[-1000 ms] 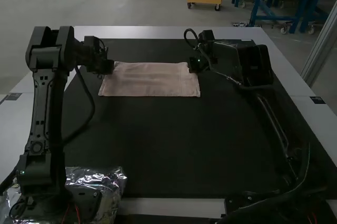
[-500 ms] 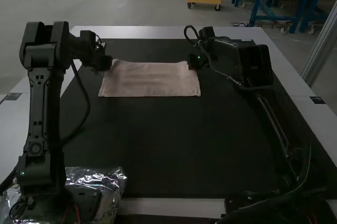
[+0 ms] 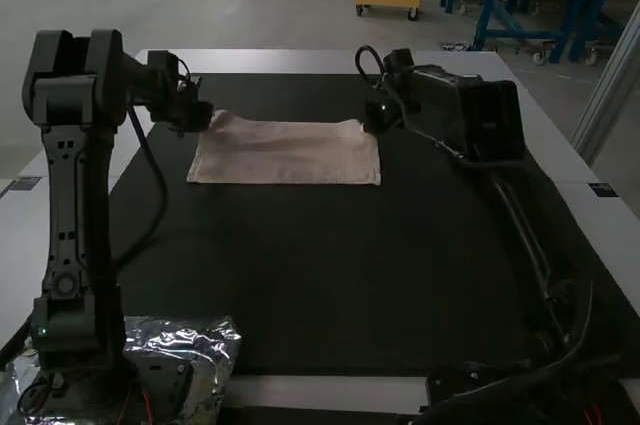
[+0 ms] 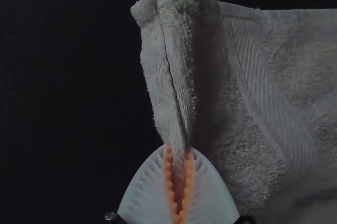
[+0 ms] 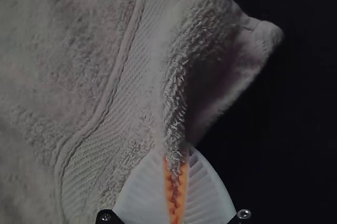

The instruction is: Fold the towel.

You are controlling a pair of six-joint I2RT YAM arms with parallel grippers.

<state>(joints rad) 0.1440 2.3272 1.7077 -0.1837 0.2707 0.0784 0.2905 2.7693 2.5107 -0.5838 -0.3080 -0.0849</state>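
Nearest me, crinkled silvery film [image 3: 215,345] lies around the left arm's base, on the pale, smooth tabletop [image 3: 330,389]. Beyond it stretches a flat dark mat [image 3: 300,275], and toward its far side the pinkish towel [image 3: 285,155] is spread in a wide rectangle, its nap looped and fuzzy, with a flat ribbed band [image 4: 258,81] near each end. At its far corners, the left end effector [image 3: 203,117] and right end effector [image 3: 376,117] each pinch a raised fold between orange toothed pads [image 5: 181,187].
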